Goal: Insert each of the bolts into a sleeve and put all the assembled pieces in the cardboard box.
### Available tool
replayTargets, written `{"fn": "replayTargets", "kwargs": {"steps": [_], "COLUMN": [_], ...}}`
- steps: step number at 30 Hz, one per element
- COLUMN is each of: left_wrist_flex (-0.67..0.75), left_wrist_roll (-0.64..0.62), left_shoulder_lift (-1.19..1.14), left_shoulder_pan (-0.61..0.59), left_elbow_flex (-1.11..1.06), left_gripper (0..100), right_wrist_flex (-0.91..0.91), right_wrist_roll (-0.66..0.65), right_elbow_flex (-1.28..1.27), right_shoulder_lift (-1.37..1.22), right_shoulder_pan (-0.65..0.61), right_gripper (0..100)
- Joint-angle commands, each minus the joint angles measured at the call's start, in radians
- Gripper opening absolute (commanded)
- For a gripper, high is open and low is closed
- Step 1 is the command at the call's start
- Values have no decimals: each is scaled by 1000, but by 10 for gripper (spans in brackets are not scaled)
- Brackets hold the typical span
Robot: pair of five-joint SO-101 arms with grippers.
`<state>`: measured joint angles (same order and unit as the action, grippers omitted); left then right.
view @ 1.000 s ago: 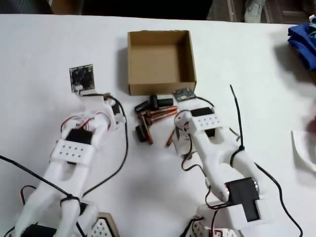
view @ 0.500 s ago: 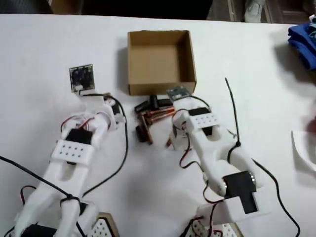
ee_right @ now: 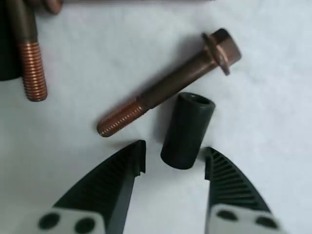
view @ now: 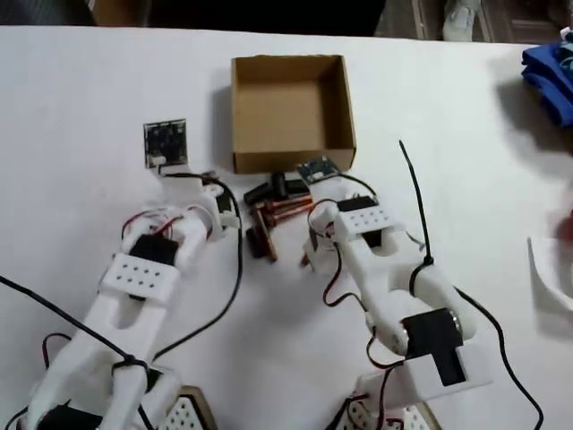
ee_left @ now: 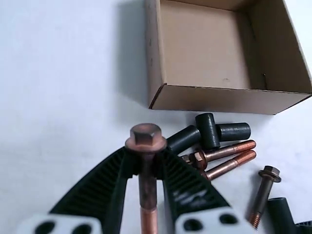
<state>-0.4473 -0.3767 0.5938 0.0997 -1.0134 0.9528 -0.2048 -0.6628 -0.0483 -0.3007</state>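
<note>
My left gripper (ee_left: 145, 161) is shut on a copper bolt (ee_left: 144, 138), whose hex head sticks out past the fingertips. Beyond it lie black sleeves (ee_left: 207, 129) and loose copper bolts (ee_left: 225, 150), in front of the open cardboard box (ee_left: 222, 99). My right gripper (ee_right: 174, 151) is open low over the table, with a black sleeve (ee_right: 187, 129) lying between its fingertips. A bolt (ee_right: 168, 87) lies just beyond that sleeve. From above, the pile of bolts and sleeves (view: 273, 210) sits between the left gripper (view: 224, 204) and the right gripper (view: 312, 244), just below the box (view: 291, 161).
A blue cloth (view: 548, 76) lies at the far right corner and a white object (view: 548, 276) at the right edge. Black cables loop beside both arms. Another bolt (ee_right: 28, 58) lies near the right gripper.
The right arm has moved left and forward, towards the pile. The left arm has shifted slightly right towards the pile, still holding its bolt.
</note>
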Motion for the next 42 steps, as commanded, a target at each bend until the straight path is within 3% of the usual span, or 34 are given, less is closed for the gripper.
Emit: {"fn": "replayTargets", "kwargs": {"steps": [1, 12, 18, 42], "left_wrist_flex": [8, 3, 5, 3], "left_wrist_roll": [-8, -6, -6, -6], "left_shoulder_lift": [3, 3, 3, 3], "left_shoulder_pan": [9, 9, 9, 6], "left_elbow_flex": [41, 39, 41, 41], "left_gripper": [26, 26, 26, 26], "right_wrist_flex": [-61, -70, -65, 12], "right_wrist_roll": [0, -8, -8, -8], "right_elbow_flex": [77, 138, 132, 163], "right_shoulder_lift": [-8, -12, -12, -125], "right_shoulder_pan": [4, 2, -1, 5], "right_gripper": [208, 206, 134, 156]}}
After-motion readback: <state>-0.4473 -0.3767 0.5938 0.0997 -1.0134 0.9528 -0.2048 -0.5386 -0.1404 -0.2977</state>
